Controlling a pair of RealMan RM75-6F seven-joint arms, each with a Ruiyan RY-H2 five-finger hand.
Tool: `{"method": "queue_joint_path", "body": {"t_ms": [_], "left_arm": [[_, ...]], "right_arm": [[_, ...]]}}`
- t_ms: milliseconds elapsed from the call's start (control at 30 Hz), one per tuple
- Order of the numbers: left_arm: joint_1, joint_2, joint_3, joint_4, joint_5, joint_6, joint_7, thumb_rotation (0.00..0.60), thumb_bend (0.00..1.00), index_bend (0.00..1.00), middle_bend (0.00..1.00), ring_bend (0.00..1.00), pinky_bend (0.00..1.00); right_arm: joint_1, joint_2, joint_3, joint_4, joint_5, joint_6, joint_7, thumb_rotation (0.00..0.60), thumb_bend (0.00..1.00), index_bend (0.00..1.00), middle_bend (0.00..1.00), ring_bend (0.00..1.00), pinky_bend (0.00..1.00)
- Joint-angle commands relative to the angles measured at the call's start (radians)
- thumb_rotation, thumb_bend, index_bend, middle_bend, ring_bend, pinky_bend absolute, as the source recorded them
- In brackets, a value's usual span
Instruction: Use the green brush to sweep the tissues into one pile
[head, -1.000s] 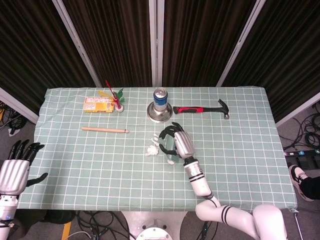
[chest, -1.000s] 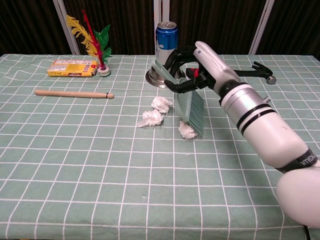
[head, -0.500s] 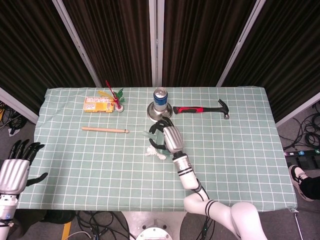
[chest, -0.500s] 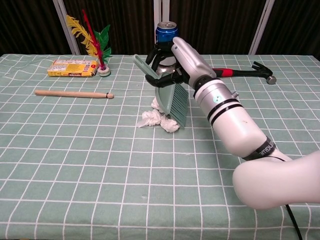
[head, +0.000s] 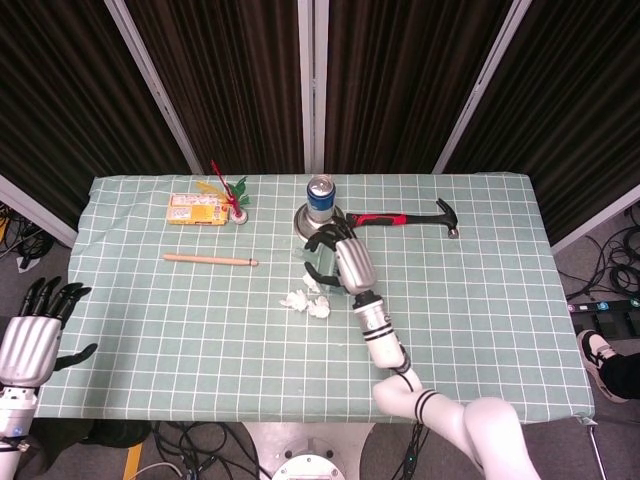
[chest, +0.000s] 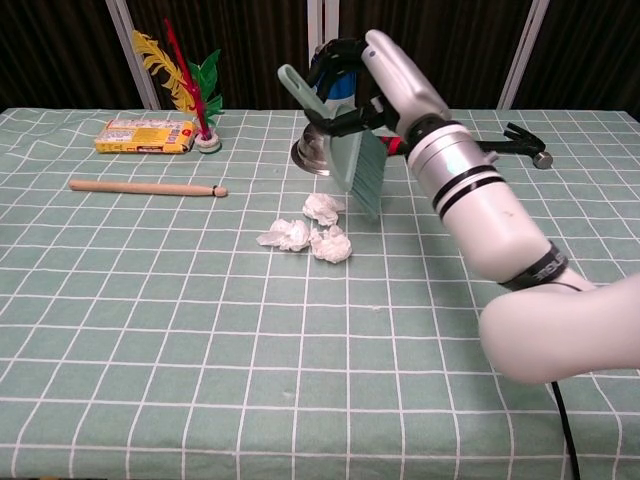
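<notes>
- Where the right robot hand (chest: 350, 75) grips the green brush (chest: 352, 160), the brush hangs clear above the tissues (chest: 305, 232), which lie bunched close together on the table (chest: 150, 330); its handle is partly hidden by the fingers.
- The left robot hand (head: 30, 335) shows only in the head view, off the table's edge, fingers spread and empty.
- The blue can (chest: 328, 62) is partly blocked; the yellow packet's (chest: 146, 135) print is too small to read.

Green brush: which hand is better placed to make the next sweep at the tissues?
Right. The right hand already holds the green brush, lifted just behind the three tissues. The left hand is open, off the table's near left corner, far from them.
</notes>
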Motion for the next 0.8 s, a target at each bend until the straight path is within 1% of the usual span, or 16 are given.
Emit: {"method": "queue_joint_path", "body": {"t_ms": [33,67,167,200,267,333,400,467,533,633,700,733,800], "left_arm": [[0.001,0.000,0.000,0.000,0.001,0.004,0.000,0.600,0.00,0.18,0.17,0.06,0.06],[0.002,0.001,0.000,-0.002,0.002,0.006,0.000,0.600,0.00,0.18,0.17,0.06,0.06],[0.006,0.001,0.000,-0.006,0.003,0.014,0.003,0.600,0.00,0.18,0.17,0.06,0.06],[0.008,0.000,0.001,-0.008,0.003,0.015,0.004,0.600,0.00,0.18,0.17,0.06,0.06],[0.009,-0.001,0.003,-0.011,0.003,0.016,0.007,0.600,0.00,0.18,0.17,0.06,0.06],[0.010,0.000,0.005,-0.014,0.005,0.015,0.012,0.600,0.00,0.18,0.17,0.06,0.06],[0.010,0.002,0.006,-0.017,0.007,0.016,0.016,0.600,0.00,0.18,0.17,0.06,0.06],[0.013,0.003,0.006,-0.020,0.005,0.019,0.017,0.600,0.00,0.18,0.17,0.06,0.06],[0.014,0.002,0.006,-0.021,0.003,0.019,0.018,0.600,0.00,0.18,0.17,0.06,0.06],[0.016,0.003,0.008,-0.022,0.002,0.018,0.019,0.600,0.00,0.18,0.17,0.06,0.06],[0.017,0.003,0.009,-0.022,0.002,0.019,0.018,0.600,0.00,0.18,0.17,0.06,0.06],[0.018,0.003,0.009,-0.022,0.002,0.020,0.017,0.600,0.00,0.18,0.17,0.06,0.06],[0.018,0.002,0.009,-0.019,0.002,0.021,0.013,0.600,0.00,0.18,0.17,0.06,0.06]], "right_arm": [[-0.091,0.190,-0.063,-0.183,-0.026,0.000,-0.082,0.600,0.44,0.62,0.61,0.26,0.12],[-0.112,0.253,-0.082,-0.244,-0.022,-0.033,-0.111,0.600,0.44,0.62,0.61,0.26,0.12],[-0.157,0.396,-0.128,-0.387,0.008,-0.134,-0.148,0.600,0.44,0.62,0.61,0.26,0.12],[-0.166,0.427,-0.141,-0.410,0.019,-0.164,-0.164,0.600,0.44,0.62,0.61,0.26,0.12],[-0.177,0.481,-0.172,-0.437,0.041,-0.232,-0.202,0.600,0.44,0.62,0.61,0.26,0.12],[-0.178,0.511,-0.194,-0.443,0.053,-0.285,-0.230,0.600,0.44,0.62,0.58,0.25,0.12],[-0.173,0.533,-0.221,-0.439,0.054,-0.337,-0.259,0.600,0.44,0.59,0.51,0.20,0.11],[-0.167,0.532,-0.237,-0.420,0.052,-0.364,-0.294,0.600,0.44,0.53,0.45,0.16,0.10],[-0.163,0.518,-0.247,-0.397,0.051,-0.378,-0.315,0.600,0.43,0.48,0.41,0.14,0.09],[-0.155,0.508,-0.258,-0.389,0.055,-0.411,-0.342,0.600,0.39,0.28,0.29,0.06,0.04],[-0.160,0.515,-0.260,-0.402,0.057,-0.407,-0.357,0.600,0.33,0.10,0.17,0.01,0.00],[-0.164,0.521,-0.259,-0.414,0.057,-0.399,-0.363,0.600,0.31,0.05,0.14,0.00,0.00],[-0.184,0.547,-0.256,-0.457,0.055,-0.361,-0.365,0.600,0.29,0.00,0.11,0.00,0.00]]}}
